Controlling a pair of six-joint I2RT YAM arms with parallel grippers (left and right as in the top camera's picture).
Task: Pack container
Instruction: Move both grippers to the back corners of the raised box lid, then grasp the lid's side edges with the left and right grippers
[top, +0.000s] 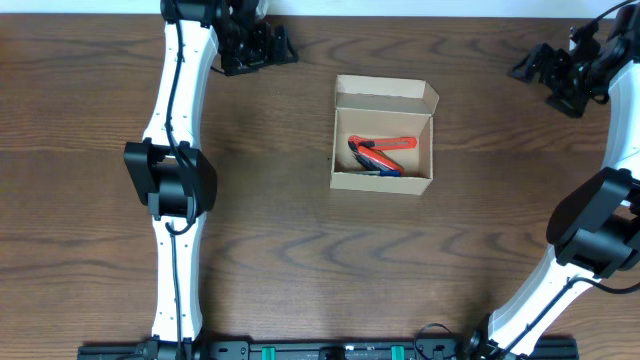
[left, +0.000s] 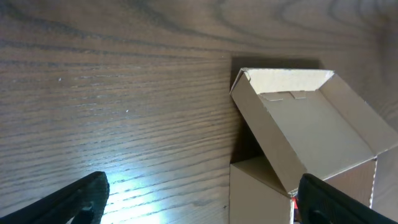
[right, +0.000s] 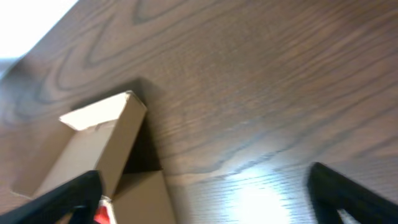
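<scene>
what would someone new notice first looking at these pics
The eye goes to the small tan cardboard box near the middle of the dark wooden table, its lid flap standing open at the back and red and blue items lying inside. Two white-and-black arms flank it, the left gripper and right gripper sitting at the far corners, apart from the box, jaws open and empty.

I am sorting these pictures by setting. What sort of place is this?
Probably a robot test bench, perhaps in a lab: a left arm and a right arm stand at a dark wooden table, with one small open cardboard box on it.
</scene>
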